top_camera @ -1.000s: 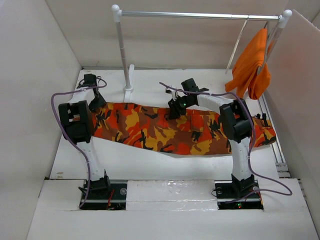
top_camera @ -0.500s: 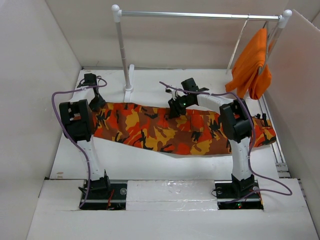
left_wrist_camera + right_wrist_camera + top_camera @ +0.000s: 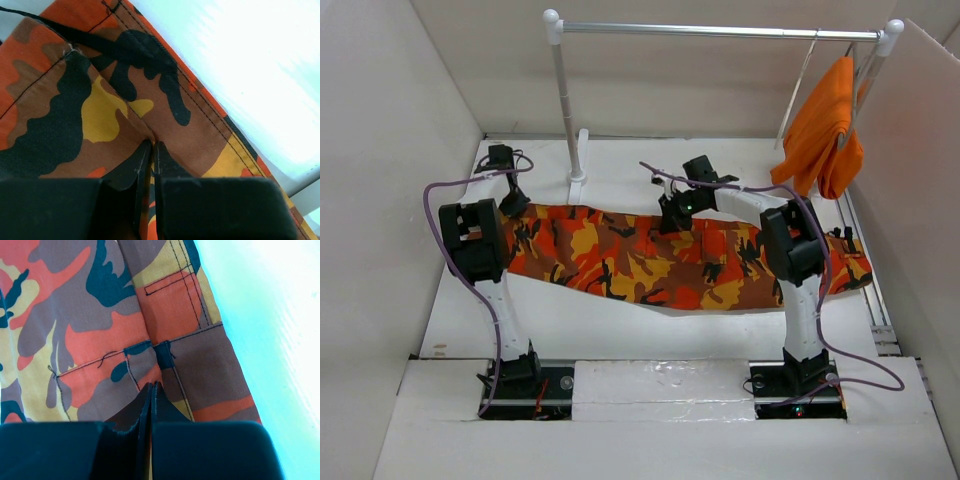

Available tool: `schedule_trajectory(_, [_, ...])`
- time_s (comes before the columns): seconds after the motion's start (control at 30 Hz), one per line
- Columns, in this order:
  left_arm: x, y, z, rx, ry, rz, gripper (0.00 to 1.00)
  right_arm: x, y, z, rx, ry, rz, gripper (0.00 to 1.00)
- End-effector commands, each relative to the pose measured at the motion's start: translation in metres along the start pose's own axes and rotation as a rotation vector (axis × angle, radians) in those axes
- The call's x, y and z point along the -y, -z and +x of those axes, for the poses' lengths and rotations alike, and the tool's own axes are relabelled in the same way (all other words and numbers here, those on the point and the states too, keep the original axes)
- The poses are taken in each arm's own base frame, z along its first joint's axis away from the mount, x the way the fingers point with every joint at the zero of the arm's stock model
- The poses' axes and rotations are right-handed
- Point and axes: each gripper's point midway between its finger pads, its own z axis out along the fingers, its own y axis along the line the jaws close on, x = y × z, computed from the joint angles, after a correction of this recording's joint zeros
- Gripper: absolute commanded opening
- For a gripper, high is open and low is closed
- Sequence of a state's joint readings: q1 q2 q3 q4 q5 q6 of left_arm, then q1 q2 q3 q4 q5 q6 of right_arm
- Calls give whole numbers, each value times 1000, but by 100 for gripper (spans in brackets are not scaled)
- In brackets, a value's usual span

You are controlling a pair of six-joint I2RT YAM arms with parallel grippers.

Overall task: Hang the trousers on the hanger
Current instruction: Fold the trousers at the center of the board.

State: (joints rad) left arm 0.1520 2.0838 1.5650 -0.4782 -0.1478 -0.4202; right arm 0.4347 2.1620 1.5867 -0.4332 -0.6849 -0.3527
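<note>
The trousers (image 3: 640, 265) are laid out flat across the bench (image 3: 620, 330), a long camouflage strip running from the left arm (image 3: 472, 240) over past the right arm (image 3: 790, 250), one end reaching nearly to the bench's right edge. The left jaws are down at the far corner of the left end. In the left wrist view they're pressed together with a ridge of cloth pinched between them, just in from the stitched hem — closed on the fabric, only a slight gap, filled by the cloth. The right jaws are at the far edge too, about midway along the strip. The right wrist view shows the same thing: tips clamped on a small fold of the trousers, right by what looks like a belt loop on a stitched seam, with a pocket outline farther on. At the back, the silver rail (image 3: 720, 31) spans its white posts, and the hanger (image 3: 798, 90) dangles from its right end — a thin pale bar slanting down, well apart from the trousers. Just beside it a plain orange garment (image 3: 820, 120) hangs from the same rail, above the right end of the camouflage cloth.
</note>
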Motion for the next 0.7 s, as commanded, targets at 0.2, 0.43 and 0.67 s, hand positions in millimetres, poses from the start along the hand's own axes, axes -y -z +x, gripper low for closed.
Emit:
schedule_trajectory(0.2, [-16, 55, -31, 126, 34, -44, 0, -15, 48, -47, 133, 72, 23, 0])
schedule_trajectory(0.43, [-17, 69, -46, 176, 64, -56, 0, 10, 50, -50, 140, 54, 67, 0])
schedule_trajectory(0.67, [-13, 41, -59, 165, 78, -117, 0, 55, 45, -56, 174, 12, 145, 0])
